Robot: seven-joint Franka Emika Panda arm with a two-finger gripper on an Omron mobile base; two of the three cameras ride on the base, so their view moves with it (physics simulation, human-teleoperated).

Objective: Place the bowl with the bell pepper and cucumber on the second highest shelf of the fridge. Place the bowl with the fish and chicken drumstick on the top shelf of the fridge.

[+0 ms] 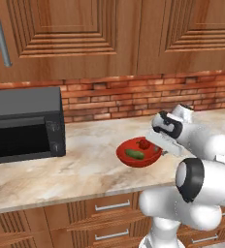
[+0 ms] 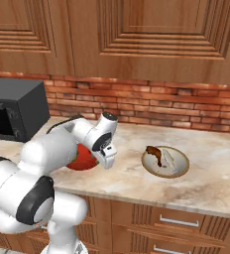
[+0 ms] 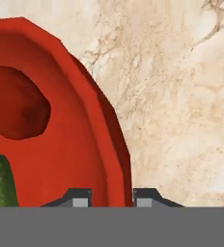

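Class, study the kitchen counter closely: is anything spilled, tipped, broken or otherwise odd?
Nothing stands out. The red bowl sits upright on the counter with cucumber and bell pepper inside; the gripper straddles its rim. The other bowl also sits level, food inside.

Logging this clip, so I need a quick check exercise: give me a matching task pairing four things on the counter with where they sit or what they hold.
Things:
1. red bowl
2. pale bowl
3. microwave
4. hand

Places:
A. at the counter's left end, by the brick wall
B. straddling the red bowl's rim
C. holds the cucumber and pepper
D. holds the drumstick and fish

Pairs: 1-C, 2-D, 3-A, 4-B
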